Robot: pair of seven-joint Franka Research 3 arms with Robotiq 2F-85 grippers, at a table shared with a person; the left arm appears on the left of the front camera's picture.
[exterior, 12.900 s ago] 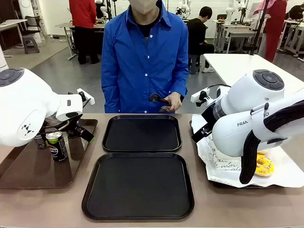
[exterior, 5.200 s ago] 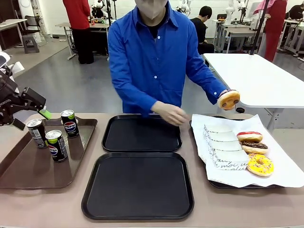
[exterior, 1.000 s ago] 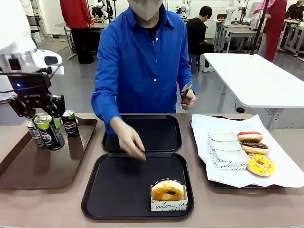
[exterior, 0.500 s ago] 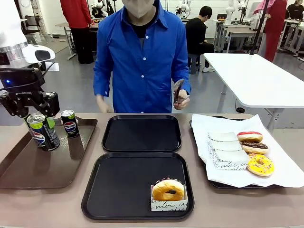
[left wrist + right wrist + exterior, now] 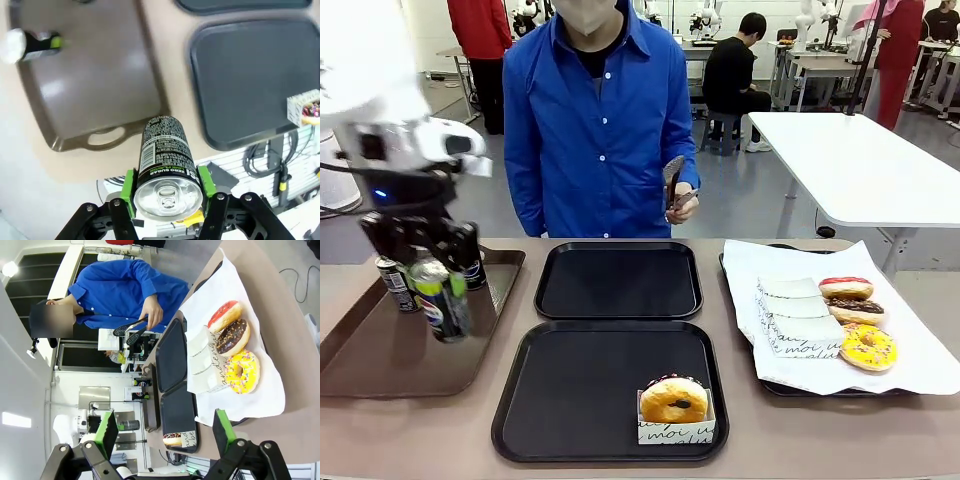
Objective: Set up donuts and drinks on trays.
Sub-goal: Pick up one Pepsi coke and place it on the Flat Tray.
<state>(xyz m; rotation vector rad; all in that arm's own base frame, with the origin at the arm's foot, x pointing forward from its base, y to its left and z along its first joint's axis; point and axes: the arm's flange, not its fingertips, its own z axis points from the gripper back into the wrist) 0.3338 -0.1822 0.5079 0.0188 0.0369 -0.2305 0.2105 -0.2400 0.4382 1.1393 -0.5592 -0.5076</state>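
Observation:
My left gripper (image 5: 432, 266) is shut on a black drink can (image 5: 440, 305) and holds it just above the brown tray (image 5: 380, 370). In the left wrist view its green pads (image 5: 129, 186) clamp that can (image 5: 164, 160) on both sides. Two more cans stand on the brown tray. Two black trays lie mid-table. The far tray (image 5: 620, 282) is bare. The near tray (image 5: 590, 390) carries a chocolate-glazed donut in a white box (image 5: 673, 408). My right gripper (image 5: 165, 440) is open, high above the table.
On the right, a paper-lined tray (image 5: 920, 375) holds a red donut (image 5: 845, 288), a chocolate one (image 5: 856, 310), a yellow sprinkled one (image 5: 868, 347) and folded white boxes (image 5: 795, 312). A person in a blue shirt stands across the table holding tongs (image 5: 672, 183).
My left gripper has carried the can up over the brown tray. The person has straightened and drawn the tongs hand leftward.

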